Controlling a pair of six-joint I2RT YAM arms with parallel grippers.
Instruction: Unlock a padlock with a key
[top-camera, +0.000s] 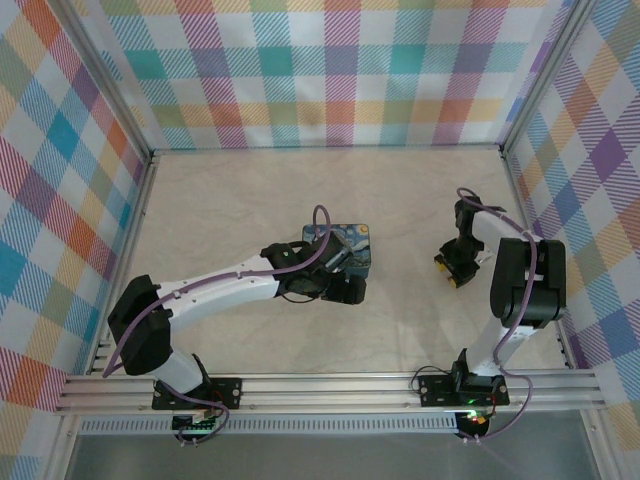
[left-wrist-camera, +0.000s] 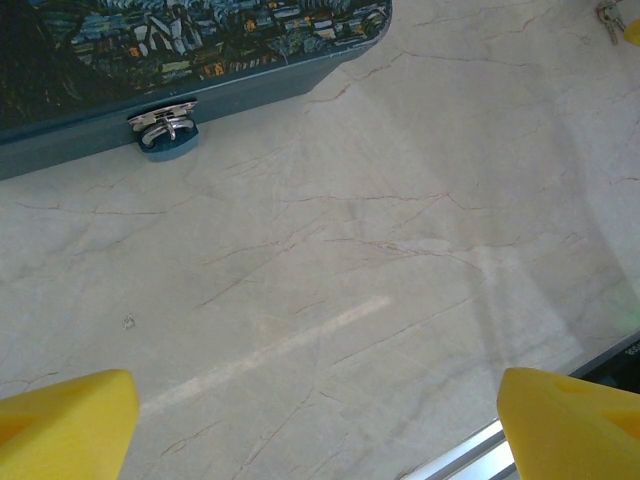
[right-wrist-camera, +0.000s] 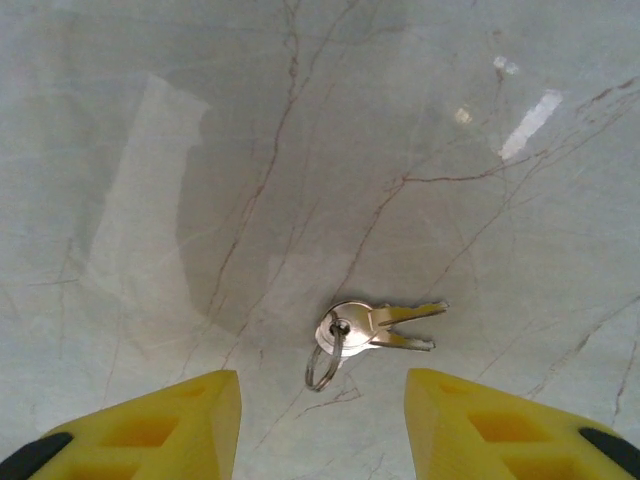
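Keys (right-wrist-camera: 375, 328), two of them on a thin split ring (right-wrist-camera: 322, 370), lie flat on the pale, marble-veined worktop (top-camera: 250, 200), blades pointing off to one side and the ring nearest the arm. They sit toward the right edge of the worktop, about halfway between its near and far edges. The right claw (right-wrist-camera: 325, 430) hangs directly above them with its yellow fingers (right-wrist-camera: 160, 425) about half open. The keys show in the gap just ahead of the tips, and nothing is gripped or touched.

Near the middle of the worktop rests a dark blue case (top-camera: 340, 250) with a painted night-sky scene on its lid. On the side wall facing the left arm's camera is a silver latch (left-wrist-camera: 163, 118), and a small blue rounded piece (left-wrist-camera: 168, 147) sits right under it against the worktop. I cannot tell for certain from here whether that piece is the padlock body.

The left claw (left-wrist-camera: 320, 430) is held well above the worktop beside the case, on its near side and clear of it. Its yellow fingertips are far apart with only bare worktop between them, so it is open and carries nothing. The case and the keys are well apart, and bright plaid walls (top-camera: 330, 70) enclose the worktop on three sides.
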